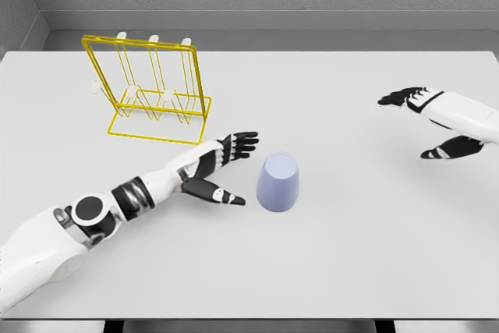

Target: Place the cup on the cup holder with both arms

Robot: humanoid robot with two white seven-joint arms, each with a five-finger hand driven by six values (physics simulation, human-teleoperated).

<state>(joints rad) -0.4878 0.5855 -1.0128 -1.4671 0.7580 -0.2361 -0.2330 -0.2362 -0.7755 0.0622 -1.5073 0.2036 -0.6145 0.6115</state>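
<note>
I see the pale blue cup (278, 182) standing mouth-down near the middle of the surface (351, 263). My left robot hand (227, 168) sits just beside it, fingers spread, holding nothing. The right robot hand (425, 118) hovers open by the right edge. The yellow cup holder (152, 91) stands toward the far left corner.

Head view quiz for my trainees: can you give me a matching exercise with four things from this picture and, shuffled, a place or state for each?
Things:
1. cup
2. cup holder
3. left hand
4. right hand

Places or states:
A. yellow wire rack at the table's far left
B. open, off to the right, well away from the cup
C. lavender, standing upside down near the table's middle
D. fingers spread, just left of the cup, not gripping it

Pairs: 1-C, 2-A, 3-D, 4-B
</note>
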